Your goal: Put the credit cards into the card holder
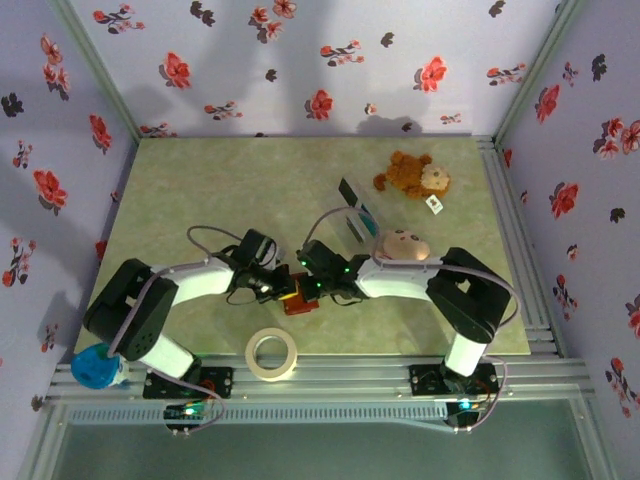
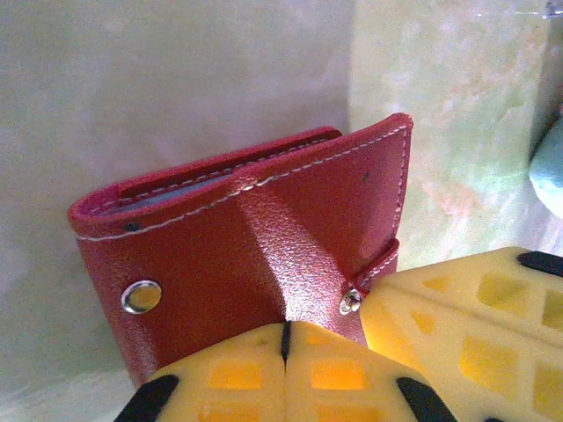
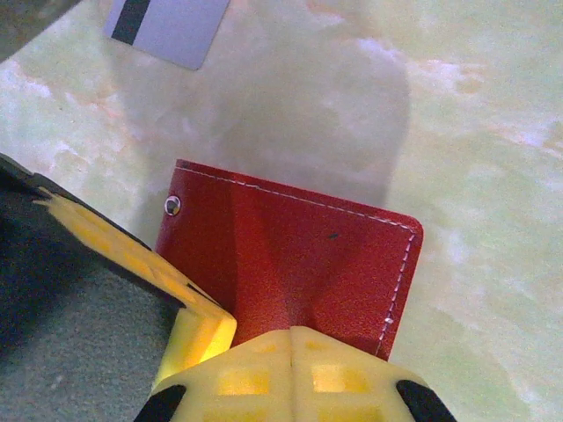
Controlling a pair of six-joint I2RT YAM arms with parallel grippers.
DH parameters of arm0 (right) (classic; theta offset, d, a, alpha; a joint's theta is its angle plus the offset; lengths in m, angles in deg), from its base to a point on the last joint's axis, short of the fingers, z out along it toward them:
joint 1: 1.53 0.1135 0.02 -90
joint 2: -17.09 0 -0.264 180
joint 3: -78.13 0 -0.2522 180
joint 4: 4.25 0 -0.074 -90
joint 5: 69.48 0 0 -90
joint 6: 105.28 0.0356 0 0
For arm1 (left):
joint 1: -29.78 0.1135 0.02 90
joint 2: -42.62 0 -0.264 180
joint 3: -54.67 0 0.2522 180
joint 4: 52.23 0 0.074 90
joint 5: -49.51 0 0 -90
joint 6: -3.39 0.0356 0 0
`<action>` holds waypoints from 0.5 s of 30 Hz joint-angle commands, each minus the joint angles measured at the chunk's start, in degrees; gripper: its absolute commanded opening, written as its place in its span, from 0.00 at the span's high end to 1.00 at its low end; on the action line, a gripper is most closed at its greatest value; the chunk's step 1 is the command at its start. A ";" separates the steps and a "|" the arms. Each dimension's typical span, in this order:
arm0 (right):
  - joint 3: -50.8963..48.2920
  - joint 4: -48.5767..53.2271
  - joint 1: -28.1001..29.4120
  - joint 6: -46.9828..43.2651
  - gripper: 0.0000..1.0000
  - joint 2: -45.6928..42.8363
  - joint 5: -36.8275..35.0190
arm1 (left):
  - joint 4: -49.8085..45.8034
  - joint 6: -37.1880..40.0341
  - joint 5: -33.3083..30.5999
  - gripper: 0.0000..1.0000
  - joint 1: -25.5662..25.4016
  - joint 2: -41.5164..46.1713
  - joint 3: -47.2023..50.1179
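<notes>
The card holder (image 1: 298,299), a red folding wallet with metal snaps, lies folded shut on the table between both arms. My left gripper (image 2: 283,338) is shut, pinching a raised crease of the card holder (image 2: 264,237) at its near side. From the opposite side my right gripper (image 3: 291,345) is also shut on a pinched fold of the card holder (image 3: 299,255). The two grippers (image 1: 285,283) (image 1: 312,284) nearly touch. A pale grey credit card (image 3: 167,26) with a black stripe lies flat beyond the wallet. More credit cards (image 1: 352,203) stand in a clear slotted stand.
A brown plush monkey (image 1: 411,175) lies at the back right, and a pale plush toy (image 1: 402,245) sits beside my right arm. A masking tape roll (image 1: 273,354) rests at the front edge. A blue object (image 1: 97,368) sits by the left base.
</notes>
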 commanded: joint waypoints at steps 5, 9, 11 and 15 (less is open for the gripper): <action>-5.43 -8.27 0.63 -2.50 1.00 -2.02 -1.33 | 5.56 -7.59 -0.21 1.00 -1.21 -4.66 5.68; -7.50 -10.88 0.63 -3.03 1.00 -2.16 -2.74 | 5.72 -8.27 -0.64 1.00 -1.20 -4.31 6.07; -8.40 -11.97 0.65 -3.23 1.00 -2.74 -3.45 | 5.58 -8.46 -1.14 1.00 -1.21 -3.96 6.41; -11.63 -14.96 0.64 -2.76 1.00 -5.30 -6.92 | 5.59 -8.84 -2.32 1.00 -1.21 -3.18 7.04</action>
